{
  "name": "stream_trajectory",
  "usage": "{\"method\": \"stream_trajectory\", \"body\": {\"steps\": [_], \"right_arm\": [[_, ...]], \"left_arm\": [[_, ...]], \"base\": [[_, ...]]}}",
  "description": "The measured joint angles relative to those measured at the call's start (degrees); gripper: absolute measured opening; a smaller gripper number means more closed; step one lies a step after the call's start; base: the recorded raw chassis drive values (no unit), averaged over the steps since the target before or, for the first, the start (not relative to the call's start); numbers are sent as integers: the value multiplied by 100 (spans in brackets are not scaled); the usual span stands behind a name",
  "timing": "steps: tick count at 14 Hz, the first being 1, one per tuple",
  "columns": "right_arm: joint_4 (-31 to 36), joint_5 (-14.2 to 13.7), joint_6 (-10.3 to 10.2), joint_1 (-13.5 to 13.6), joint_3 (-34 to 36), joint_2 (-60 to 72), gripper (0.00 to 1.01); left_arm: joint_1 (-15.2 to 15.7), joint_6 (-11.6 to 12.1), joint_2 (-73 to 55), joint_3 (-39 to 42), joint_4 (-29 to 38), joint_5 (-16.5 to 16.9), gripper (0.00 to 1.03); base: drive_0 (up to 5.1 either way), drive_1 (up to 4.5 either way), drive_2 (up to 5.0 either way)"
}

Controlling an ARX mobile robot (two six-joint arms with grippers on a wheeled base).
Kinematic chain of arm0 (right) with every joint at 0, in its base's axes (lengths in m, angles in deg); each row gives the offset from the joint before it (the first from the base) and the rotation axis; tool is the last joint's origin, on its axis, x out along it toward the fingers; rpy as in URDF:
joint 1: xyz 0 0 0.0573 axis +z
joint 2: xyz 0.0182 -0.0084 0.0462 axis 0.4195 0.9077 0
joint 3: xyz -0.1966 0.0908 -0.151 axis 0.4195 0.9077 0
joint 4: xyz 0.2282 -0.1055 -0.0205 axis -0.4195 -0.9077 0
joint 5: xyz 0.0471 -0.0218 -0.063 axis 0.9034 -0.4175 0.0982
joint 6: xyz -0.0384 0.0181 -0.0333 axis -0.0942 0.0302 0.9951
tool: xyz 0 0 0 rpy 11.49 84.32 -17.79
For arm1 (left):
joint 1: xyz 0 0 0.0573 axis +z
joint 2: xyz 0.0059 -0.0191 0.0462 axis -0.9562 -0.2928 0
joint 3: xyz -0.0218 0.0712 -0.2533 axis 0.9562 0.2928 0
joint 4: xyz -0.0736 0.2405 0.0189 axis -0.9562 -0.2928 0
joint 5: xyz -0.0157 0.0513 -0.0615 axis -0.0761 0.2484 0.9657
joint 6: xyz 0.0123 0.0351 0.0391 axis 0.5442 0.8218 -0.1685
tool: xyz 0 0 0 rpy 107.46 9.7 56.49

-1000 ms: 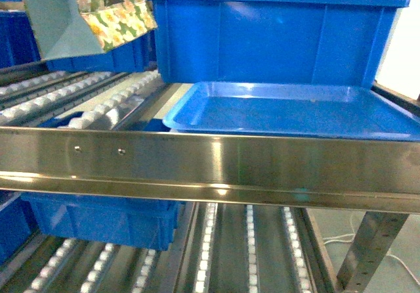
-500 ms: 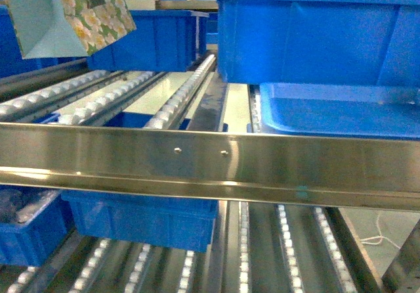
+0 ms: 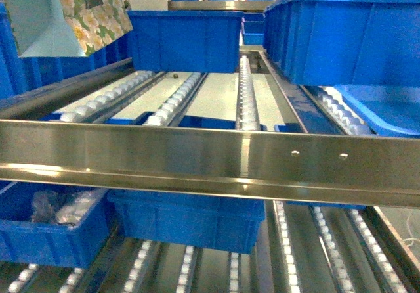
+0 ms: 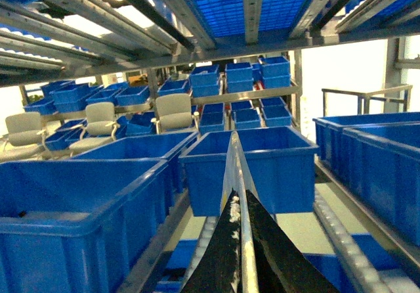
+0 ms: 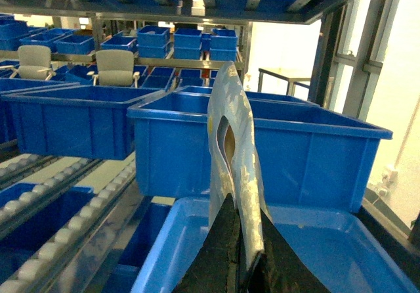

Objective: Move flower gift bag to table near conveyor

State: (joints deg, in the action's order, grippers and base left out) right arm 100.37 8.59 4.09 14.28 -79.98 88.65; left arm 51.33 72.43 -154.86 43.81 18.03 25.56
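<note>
Flower gift bag (image 3: 69, 14) hangs upper left in head view, above the conveyor (image 3: 197, 96) rollers. Left gripper (image 4: 239, 240) pinches a thin edge, seemingly the bag's; right gripper (image 5: 243, 247) clamps the same bag's silvery side (image 5: 233, 148). Table not visible; carry continues.

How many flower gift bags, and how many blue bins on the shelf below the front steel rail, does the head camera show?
flower gift bag: 1
lower-shelf blue bins: 2
Total: 3
</note>
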Motion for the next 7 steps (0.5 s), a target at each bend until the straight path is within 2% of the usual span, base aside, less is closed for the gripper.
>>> {"method": "stream_trajectory", "body": {"steps": [7], "right_arm": [[-9,2,0,0,2,9,2]], "left_arm": [[9,0,7,0,-9,-2,2]], "base": [[-509,205,242]]}}
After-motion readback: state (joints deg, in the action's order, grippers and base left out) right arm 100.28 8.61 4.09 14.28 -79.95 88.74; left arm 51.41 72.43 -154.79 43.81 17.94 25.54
